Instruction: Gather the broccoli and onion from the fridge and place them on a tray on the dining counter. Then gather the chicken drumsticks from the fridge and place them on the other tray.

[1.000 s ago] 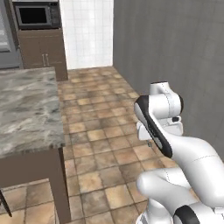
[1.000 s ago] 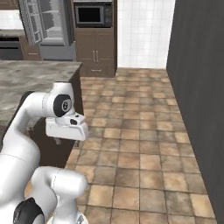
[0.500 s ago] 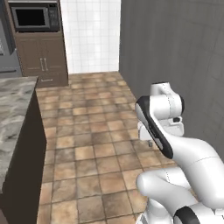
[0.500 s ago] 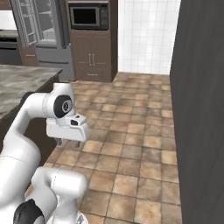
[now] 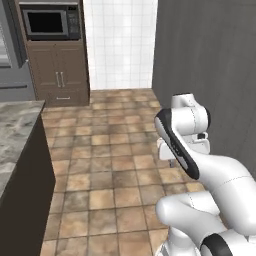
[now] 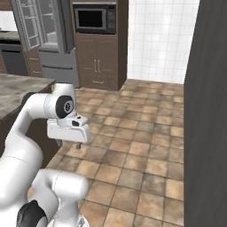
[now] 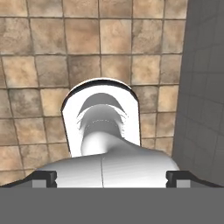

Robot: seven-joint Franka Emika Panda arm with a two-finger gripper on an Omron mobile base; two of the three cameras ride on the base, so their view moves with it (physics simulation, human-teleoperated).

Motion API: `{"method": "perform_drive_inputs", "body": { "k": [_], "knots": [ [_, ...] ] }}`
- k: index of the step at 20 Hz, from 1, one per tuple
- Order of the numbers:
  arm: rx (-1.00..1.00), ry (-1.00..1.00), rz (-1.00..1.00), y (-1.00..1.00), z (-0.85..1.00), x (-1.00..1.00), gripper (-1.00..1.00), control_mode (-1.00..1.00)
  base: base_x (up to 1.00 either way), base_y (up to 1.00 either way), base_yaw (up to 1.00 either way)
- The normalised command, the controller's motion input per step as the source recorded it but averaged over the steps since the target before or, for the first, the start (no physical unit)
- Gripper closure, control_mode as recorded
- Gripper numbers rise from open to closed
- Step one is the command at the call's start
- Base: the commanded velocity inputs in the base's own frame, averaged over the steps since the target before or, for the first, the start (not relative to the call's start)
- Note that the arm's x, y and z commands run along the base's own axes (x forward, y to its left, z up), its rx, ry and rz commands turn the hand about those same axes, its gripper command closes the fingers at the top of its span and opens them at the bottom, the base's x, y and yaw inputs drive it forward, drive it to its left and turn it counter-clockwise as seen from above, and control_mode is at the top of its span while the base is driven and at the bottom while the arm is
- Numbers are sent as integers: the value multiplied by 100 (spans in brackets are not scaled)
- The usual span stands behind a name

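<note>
Clearly the fridge [image 6: 46, 42] stands at the far left of the right base view, grey, with both upper doors swung open so that pale shelves show inside; what lies on them is too small to tell. In the left base view a strip of it [image 5: 11, 55] shows at the left edge. No writing or brand can be read on it or on anything else.

Nearer, the counter [image 6: 20, 86] with its grey marbled top and dark side runs along the left; in the left base view its corner [image 5: 17, 130] fills the lower left.

The gripper [image 6: 68, 142] hangs low in front of the arm, pointing down at the tiled floor [image 6: 146, 150]. Its two short dark fingertips [image 6: 79, 145] stand well apart, the jaws wide open, with nothing between them and touching nothing. In the hand view the tips sit at the far left and far right of the bottom edge, with floor tiles and a grey wall [image 7: 203, 87] beyond.

The arm is folded up on itself: elbow raised, forearm bent back down, hand held level over the floor, just beside the counter's end.

Beyond the fridge a brown cabinet [image 6: 99, 62] holds a black microwave [image 6: 94, 18], with white wall tiles [image 6: 159, 40] to its right.
</note>
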Motion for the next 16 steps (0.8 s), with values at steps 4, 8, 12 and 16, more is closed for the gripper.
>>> {"method": "perform_drive_inputs", "body": {
  "k": [4, 8, 12, 16],
  "knots": [
    [0, 0, 0, 0, 0, 0, -100, 100, 100, -33, 16],
    [0, 0, 0, 0, 0, 0, -100, 100, 100, -42, 19],
    [0, 0, 0, 0, 0, 0, -100, 100, 100, -43, 21],
    [0, 0, 0, 0, 0, 0, -100, 100, 100, -39, 27]
  ]
}}
